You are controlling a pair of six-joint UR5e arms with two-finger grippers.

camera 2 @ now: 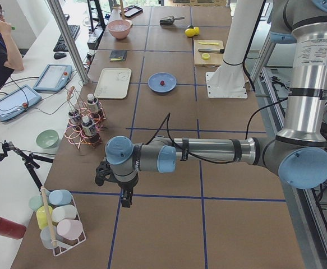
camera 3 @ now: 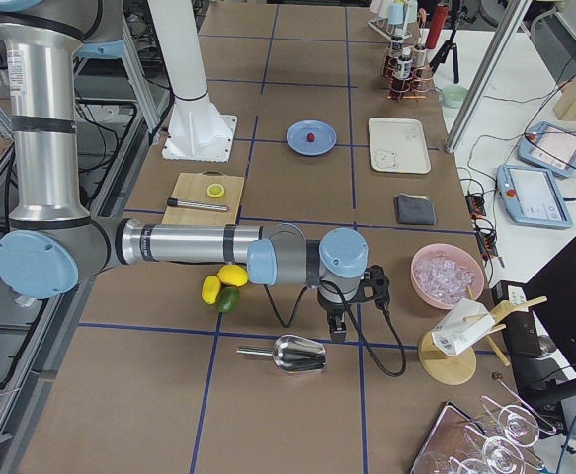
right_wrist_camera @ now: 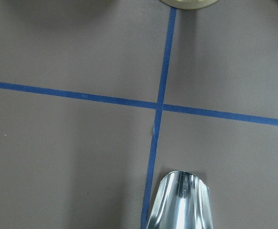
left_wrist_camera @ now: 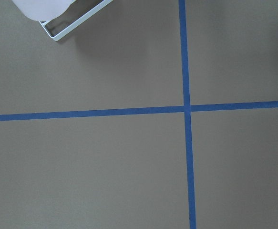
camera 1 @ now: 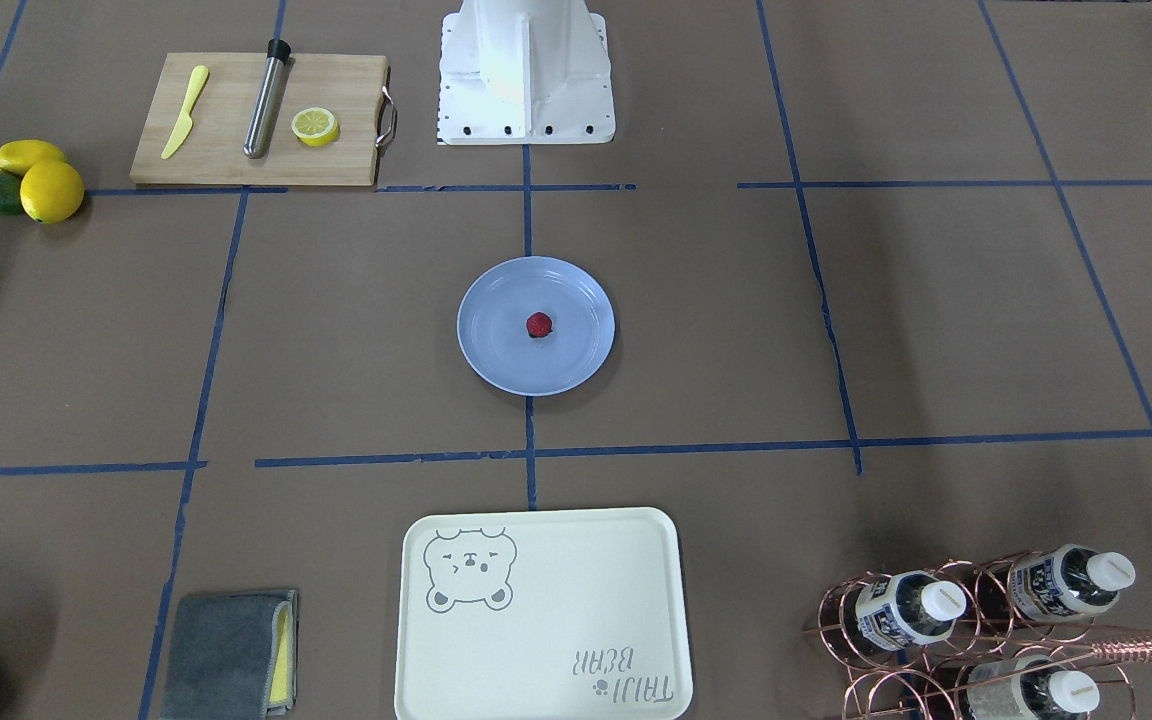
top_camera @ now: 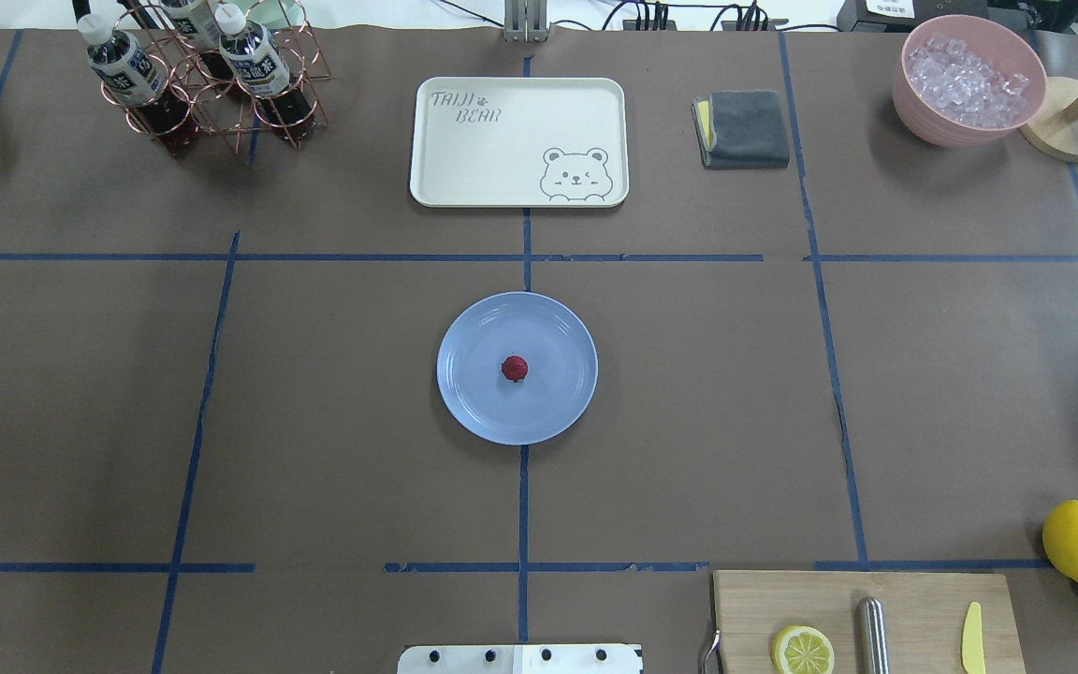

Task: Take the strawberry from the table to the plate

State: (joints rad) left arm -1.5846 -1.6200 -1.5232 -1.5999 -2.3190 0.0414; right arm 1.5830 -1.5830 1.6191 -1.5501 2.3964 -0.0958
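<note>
Arms stretched level, left claw [camera 2: 126, 202] and right claw [camera 3: 336, 333] pointing down; cannot tell if spread

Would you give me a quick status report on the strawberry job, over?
Left gripper and right gripper far from the plate, open or shut unclear. Strawberry resting mid-plate. Nothing in the way.
</note>
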